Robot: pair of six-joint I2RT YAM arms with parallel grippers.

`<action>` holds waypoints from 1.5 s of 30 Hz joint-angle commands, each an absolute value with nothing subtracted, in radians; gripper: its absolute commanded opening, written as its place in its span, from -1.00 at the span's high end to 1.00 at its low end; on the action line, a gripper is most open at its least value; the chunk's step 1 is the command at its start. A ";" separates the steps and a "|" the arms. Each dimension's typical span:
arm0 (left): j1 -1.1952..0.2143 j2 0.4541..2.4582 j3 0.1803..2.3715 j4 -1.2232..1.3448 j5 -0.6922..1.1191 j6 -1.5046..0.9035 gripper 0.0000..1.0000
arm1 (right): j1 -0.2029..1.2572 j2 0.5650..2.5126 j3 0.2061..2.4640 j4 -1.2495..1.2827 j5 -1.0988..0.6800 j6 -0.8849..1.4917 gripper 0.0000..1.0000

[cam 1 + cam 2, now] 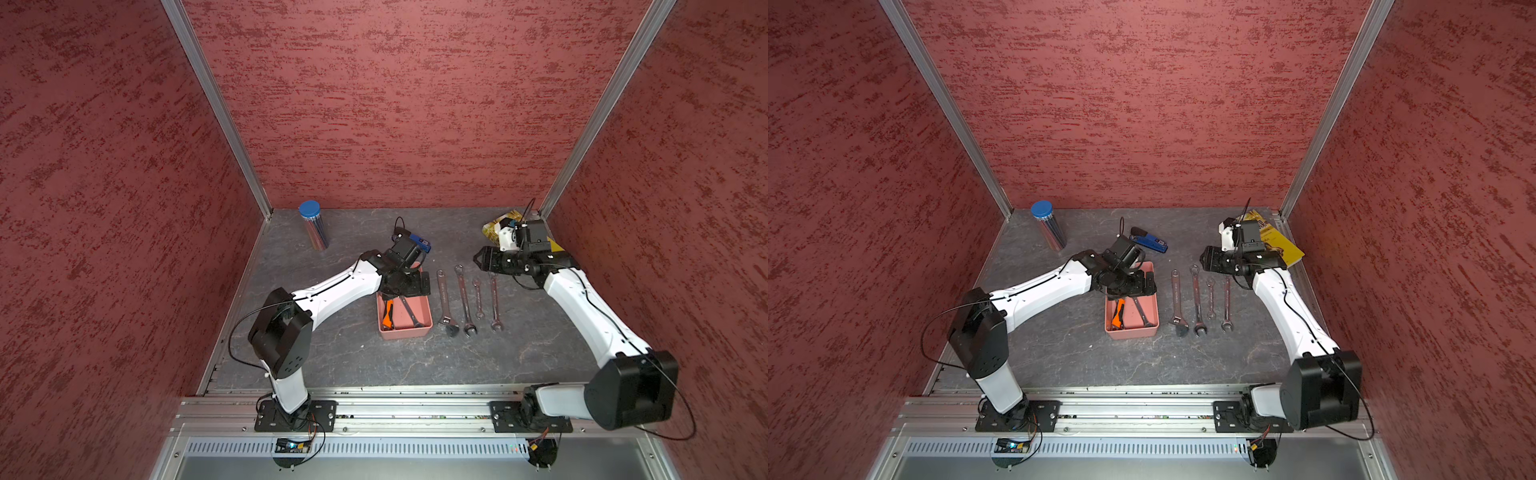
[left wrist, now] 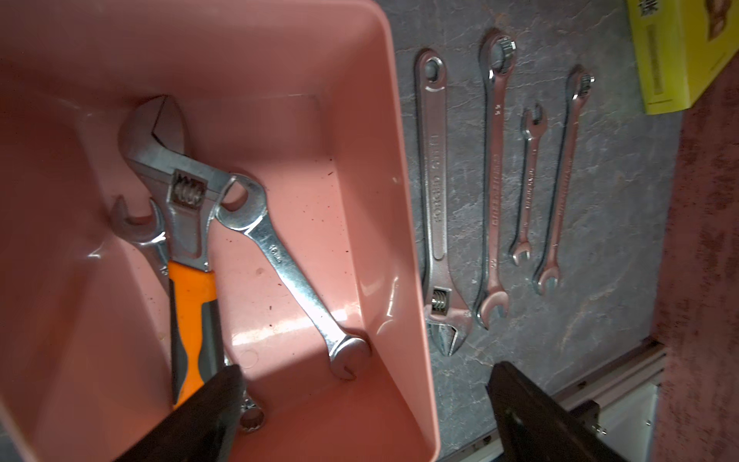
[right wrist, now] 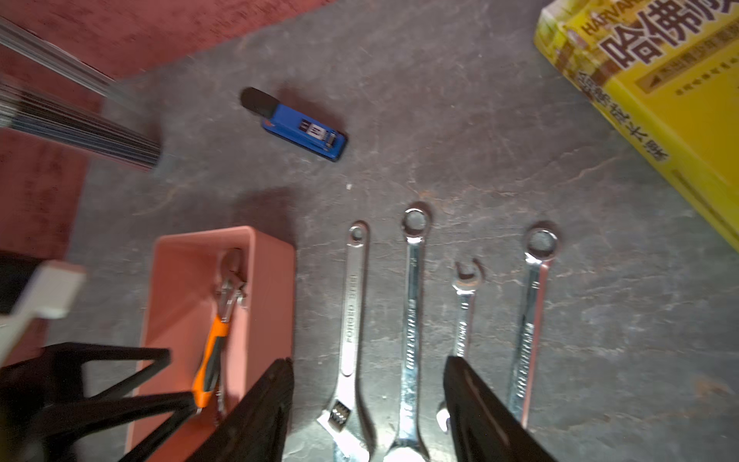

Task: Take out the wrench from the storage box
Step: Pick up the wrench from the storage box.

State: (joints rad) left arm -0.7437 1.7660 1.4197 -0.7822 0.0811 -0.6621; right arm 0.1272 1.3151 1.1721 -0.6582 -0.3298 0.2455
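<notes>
Left gripper point(image 2: 368, 370), jaws spread and empty, hangs over the storage box point(image 2: 400, 200), where the open-ended wrench point(image 2: 288, 272) touches an orange-handled wrench point(image 2: 192, 304); descending, it might hit the wall or snag both. Right gripper point(image 3: 368, 362), jaws apart and empty, hovers off to the box's side

Storage box point(image 2: 376, 192) — orange-handled wrench point(image 2: 188, 256) inside
</notes>
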 commanded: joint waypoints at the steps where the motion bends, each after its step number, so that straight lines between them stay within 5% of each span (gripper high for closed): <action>1: -0.745 1.781 1.440 -0.868 -0.029 -0.632 -0.95 | 0.136 1.247 1.117 -0.598 -0.508 0.335 -0.38; 7: -0.739 1.800 1.417 -0.843 -0.048 -0.641 -0.93 | 0.164 1.154 1.005 -0.544 -0.634 0.473 -0.52; 23: -0.741 1.860 1.402 -0.811 -0.067 -0.643 -0.89 | 0.244 1.101 0.932 -0.570 -0.615 0.531 -0.96; 36: -0.735 1.952 1.421 -0.840 -0.161 -0.633 -0.10 | 0.258 1.114 0.952 -0.599 -0.594 0.508 -0.97; 45: -0.727 1.994 1.431 -0.886 -0.226 -0.598 -0.08 | 0.260 1.118 0.944 -0.594 -0.592 0.506 -0.97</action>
State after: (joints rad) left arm -0.7387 1.9629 1.4231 -0.8444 -0.1818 -0.6231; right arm 0.2501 1.1145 0.9337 -0.5949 -0.6052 0.5228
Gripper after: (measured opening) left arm 0.538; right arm 0.984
